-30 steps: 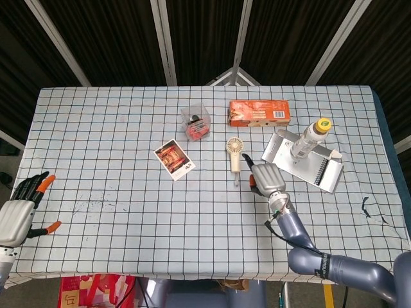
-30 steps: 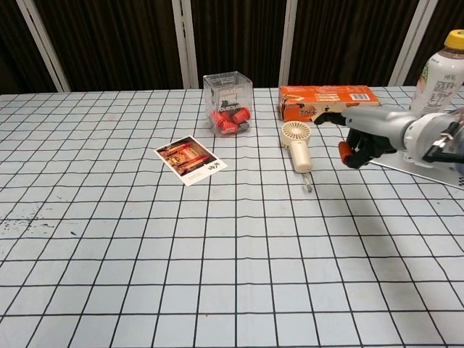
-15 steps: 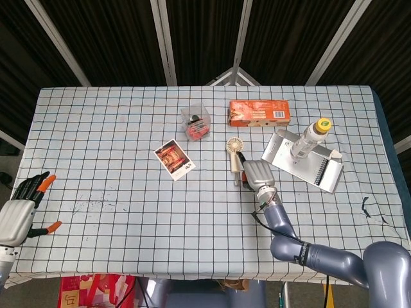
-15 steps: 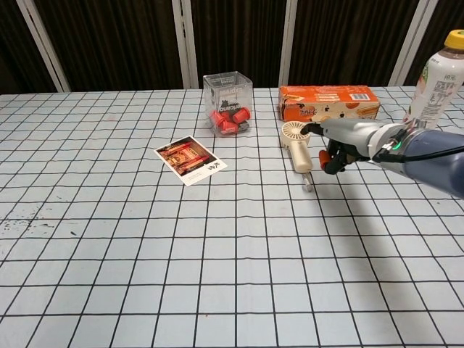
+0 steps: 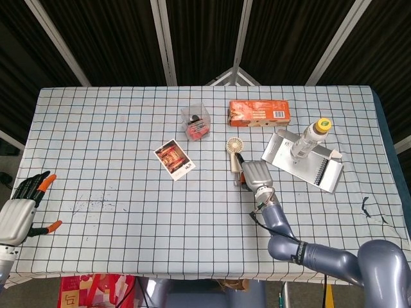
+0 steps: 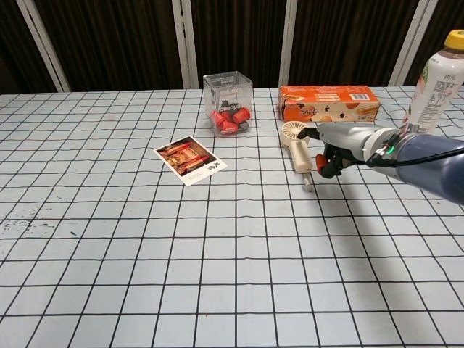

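Observation:
My right hand [image 5: 255, 173] [image 6: 346, 141] hovers just right of a small cream handheld fan [image 5: 235, 154] [image 6: 295, 145] that lies flat on the checked tablecloth. Its black forefinger reaches toward the fan's handle, and its orange-tipped thumb points down beside the handle's near end. I see no grip on the fan. My left hand [image 5: 19, 215] hangs off the table's near left corner with its fingers spread and nothing in it. It appears only in the head view.
A clear box of red pieces [image 5: 196, 122] [image 6: 228, 103] and an orange carton [image 5: 259, 113] [image 6: 330, 102] stand behind the fan. A photo card [image 5: 174, 159] [image 6: 190, 159] lies to the left. A bottle [image 5: 309, 137] [image 6: 437, 80] stands on a metal tray [image 5: 321, 172] at right.
My right hand has moved left, from between the fan and the tray to right beside the fan's handle. The left hand and the objects have stayed still.

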{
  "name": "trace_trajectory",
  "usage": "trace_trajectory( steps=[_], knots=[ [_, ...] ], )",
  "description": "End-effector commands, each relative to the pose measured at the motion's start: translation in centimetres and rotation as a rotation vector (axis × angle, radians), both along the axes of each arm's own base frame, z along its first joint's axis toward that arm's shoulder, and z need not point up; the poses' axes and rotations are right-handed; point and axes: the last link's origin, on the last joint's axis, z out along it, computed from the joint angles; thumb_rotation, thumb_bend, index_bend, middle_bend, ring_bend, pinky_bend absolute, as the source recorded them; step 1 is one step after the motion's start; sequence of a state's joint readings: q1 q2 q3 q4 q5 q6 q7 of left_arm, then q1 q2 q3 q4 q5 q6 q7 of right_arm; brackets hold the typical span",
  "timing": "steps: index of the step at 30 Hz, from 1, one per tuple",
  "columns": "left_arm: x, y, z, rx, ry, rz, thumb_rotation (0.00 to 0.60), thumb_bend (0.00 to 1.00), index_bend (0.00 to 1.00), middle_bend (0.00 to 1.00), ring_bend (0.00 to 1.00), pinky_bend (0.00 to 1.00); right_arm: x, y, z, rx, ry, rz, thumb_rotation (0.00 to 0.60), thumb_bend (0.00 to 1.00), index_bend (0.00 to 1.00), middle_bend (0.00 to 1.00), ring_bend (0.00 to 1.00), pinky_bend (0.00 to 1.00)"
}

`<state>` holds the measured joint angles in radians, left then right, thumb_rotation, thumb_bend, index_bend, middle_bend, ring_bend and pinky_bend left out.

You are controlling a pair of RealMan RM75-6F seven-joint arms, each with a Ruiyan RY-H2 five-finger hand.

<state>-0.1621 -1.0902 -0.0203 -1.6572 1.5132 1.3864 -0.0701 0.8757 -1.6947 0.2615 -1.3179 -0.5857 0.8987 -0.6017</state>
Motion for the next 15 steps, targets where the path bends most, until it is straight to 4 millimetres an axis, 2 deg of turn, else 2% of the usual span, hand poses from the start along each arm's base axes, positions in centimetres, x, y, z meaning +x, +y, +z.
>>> trace_trajectory(
  steps=[1,15],
  knots=[
    [0.02,-0.02,0.00,-0.001,-0.001,-0.001,0.600,0.04,0.00,0.00,0.00,0.00,-0.14,-0.05,-0.01,0.000,0.003,-0.007,0.600,0.79,0.00,0.83,0.92,0.91],
    [0.10,0.08,-0.04,-0.001,-0.008,-0.001,0.600,0.04,0.00,0.00,0.00,0.00,-0.01,0.31,-0.85,0.015,0.002,-0.016,0.600,0.79,0.00,0.83,0.92,0.91]
  ],
)
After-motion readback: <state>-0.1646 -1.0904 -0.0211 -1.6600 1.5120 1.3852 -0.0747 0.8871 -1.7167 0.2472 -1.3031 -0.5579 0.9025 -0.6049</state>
